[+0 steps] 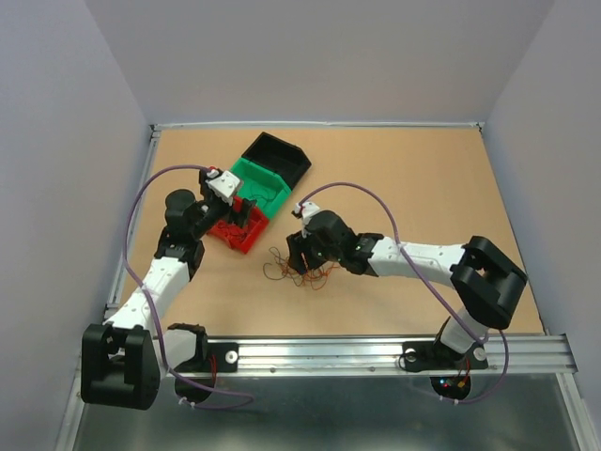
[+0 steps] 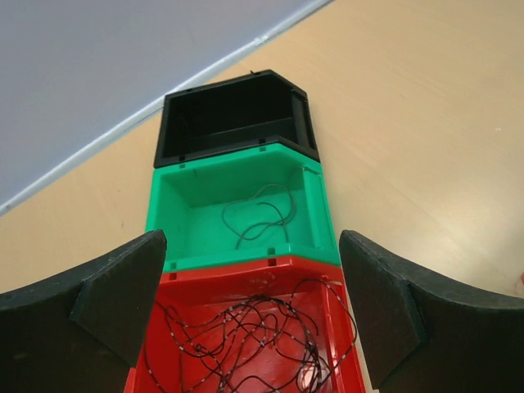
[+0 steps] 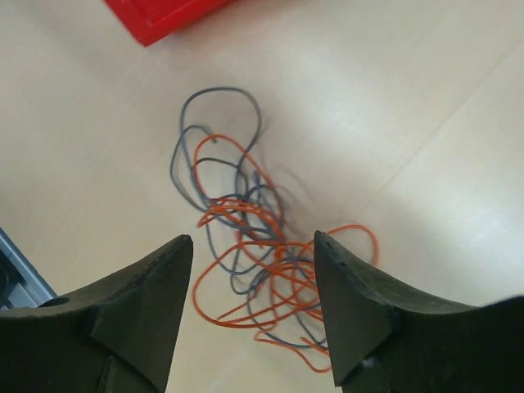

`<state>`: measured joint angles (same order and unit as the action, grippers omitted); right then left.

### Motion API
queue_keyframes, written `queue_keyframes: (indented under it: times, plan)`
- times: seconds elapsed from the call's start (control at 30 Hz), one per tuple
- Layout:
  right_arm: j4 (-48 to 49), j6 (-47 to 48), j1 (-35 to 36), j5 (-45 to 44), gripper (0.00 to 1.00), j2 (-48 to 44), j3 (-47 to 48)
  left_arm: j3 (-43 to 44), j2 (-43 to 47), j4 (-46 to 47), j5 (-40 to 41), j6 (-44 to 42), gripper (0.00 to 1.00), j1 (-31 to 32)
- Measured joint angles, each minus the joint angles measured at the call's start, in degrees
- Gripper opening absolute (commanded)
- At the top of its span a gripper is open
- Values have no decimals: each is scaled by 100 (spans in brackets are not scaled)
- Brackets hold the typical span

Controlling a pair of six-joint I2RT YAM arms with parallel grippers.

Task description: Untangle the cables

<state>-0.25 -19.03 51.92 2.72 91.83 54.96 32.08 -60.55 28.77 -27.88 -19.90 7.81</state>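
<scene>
Right gripper (image 3: 251,246) hovers with jaws apart and empty, just over the orange-and-grey tangle of cables (image 3: 246,211) on the table (image 3: 426,123) near the red bin (image 3: 164,15). Left gripper (image 2: 252,246) is wide apart and empty above that bin, which holds dark strands; one more lies in the green bin (image 2: 184,217). Looks mid-sort: next move needs a pinch on one outlying loop, lifted slowly clear.
</scene>
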Motion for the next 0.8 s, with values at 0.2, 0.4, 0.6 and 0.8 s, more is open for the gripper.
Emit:
queue_keyframes:
  times: [0.2, 0.4, 0.6, 0.8]
  plan:
    - [-177, 173, 391, -267, 27, 278, 22, 160, -232, -227, -518, -236, 99, 7]
    - [-328, 275, 389, -396, 1, 345, 116, 160, -245, -317, -885, -472, 99, 48]
    - [-457, 308, 389, -612, 0, 98, 114, 160, -129, -490, -1276, -927, 99, 275]
    - [-492, 321, 389, -1134, 1, -940, 37, 160, -114, -960, -1685, -1384, 99, 557]
